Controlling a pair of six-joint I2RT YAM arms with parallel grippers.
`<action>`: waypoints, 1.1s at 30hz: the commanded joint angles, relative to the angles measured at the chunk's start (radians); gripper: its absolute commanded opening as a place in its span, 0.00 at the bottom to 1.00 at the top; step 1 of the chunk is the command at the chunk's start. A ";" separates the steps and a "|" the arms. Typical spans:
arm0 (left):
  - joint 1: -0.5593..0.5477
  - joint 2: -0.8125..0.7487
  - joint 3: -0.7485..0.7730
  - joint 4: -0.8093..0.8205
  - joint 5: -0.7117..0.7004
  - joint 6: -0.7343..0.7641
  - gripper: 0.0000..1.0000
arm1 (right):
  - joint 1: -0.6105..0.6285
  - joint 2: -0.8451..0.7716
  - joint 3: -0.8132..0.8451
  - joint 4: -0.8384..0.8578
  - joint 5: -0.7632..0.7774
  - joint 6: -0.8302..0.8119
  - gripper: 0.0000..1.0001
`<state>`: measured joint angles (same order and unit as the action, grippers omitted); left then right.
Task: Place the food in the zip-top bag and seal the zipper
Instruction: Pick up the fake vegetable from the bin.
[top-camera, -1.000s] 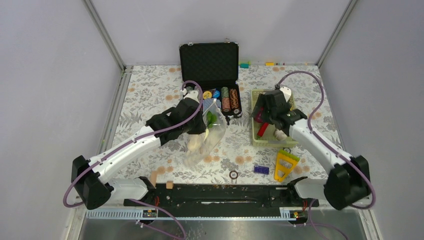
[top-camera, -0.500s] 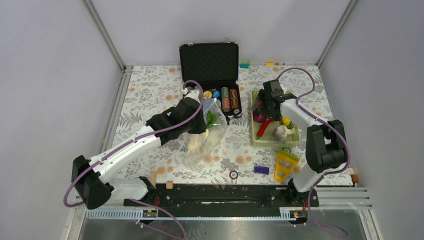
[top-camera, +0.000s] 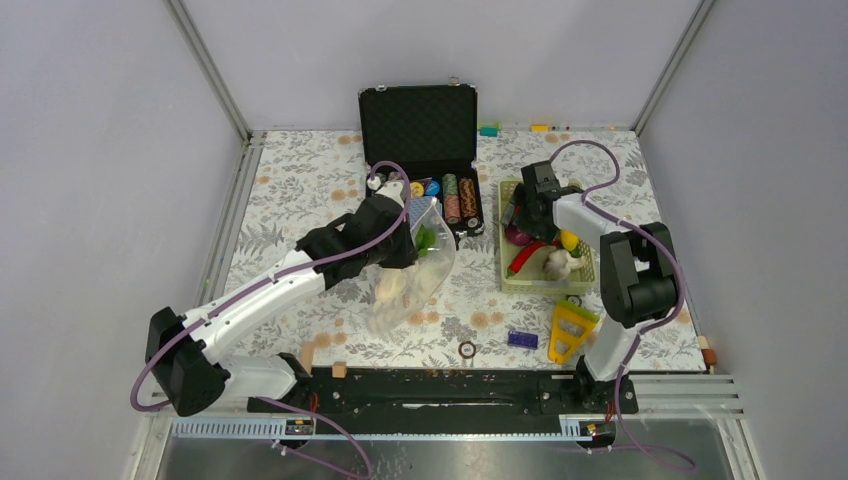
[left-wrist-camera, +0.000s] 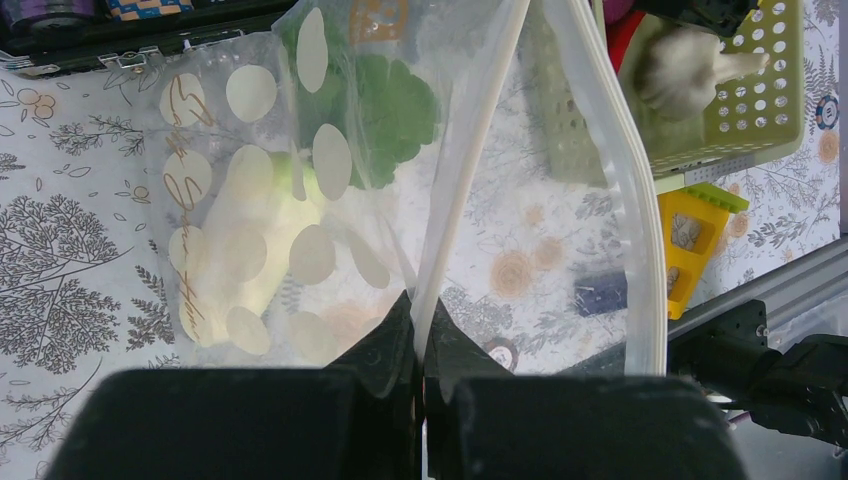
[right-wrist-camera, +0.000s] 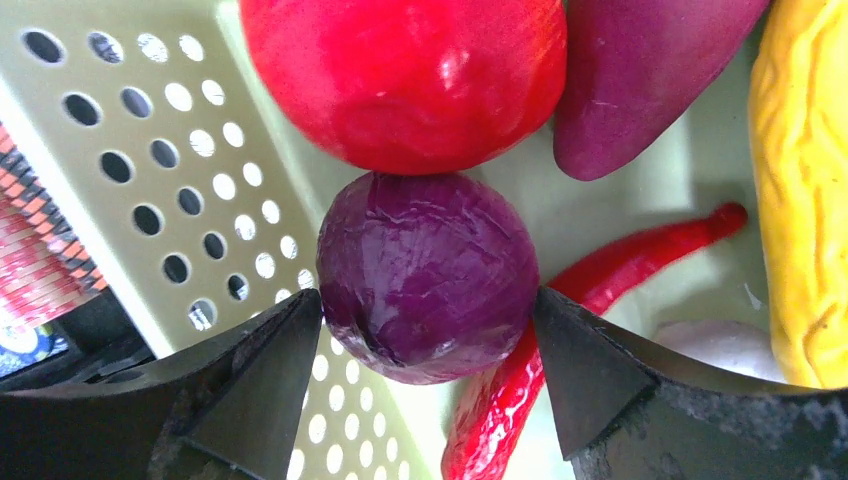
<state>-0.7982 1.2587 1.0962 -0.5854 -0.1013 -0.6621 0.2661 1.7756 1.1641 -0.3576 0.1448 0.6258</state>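
A robotics lab cell, by every sign. Boxed in on three sides by plain grey panels (top-camera: 90, 180) set in bare aluminium posts (top-camera: 207, 68). Fitted with two white-and-black machines, a left arm (top-camera: 255, 295) and a right arm (top-camera: 630, 270), bolted to a black rail (top-camera: 450, 385) at the near edge of the bench (top-camera: 300, 170) and trailing loose purple cables (top-camera: 600, 150). Covered with a floral cloth and stocked with props, not real goods: toy vegetables (top-camera: 558, 263) in a pale green basket (top-camera: 540, 288), a black case (top-camera: 418, 120) of poker chips (top-camera: 455, 200), a yellow toy block (top-camera: 572, 330).
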 joint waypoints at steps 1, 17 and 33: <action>0.005 -0.005 -0.007 0.045 0.020 0.012 0.00 | -0.005 0.036 0.036 0.002 -0.005 0.001 0.84; 0.005 -0.002 -0.012 0.052 0.039 0.013 0.00 | -0.005 -0.184 -0.041 -0.028 0.067 -0.058 0.46; 0.006 -0.028 -0.025 0.061 0.028 0.020 0.00 | 0.157 -0.759 -0.232 0.168 -0.592 -0.209 0.44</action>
<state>-0.7982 1.2587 1.0855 -0.5800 -0.0780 -0.6548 0.2970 1.0653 0.9245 -0.2863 -0.2001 0.4858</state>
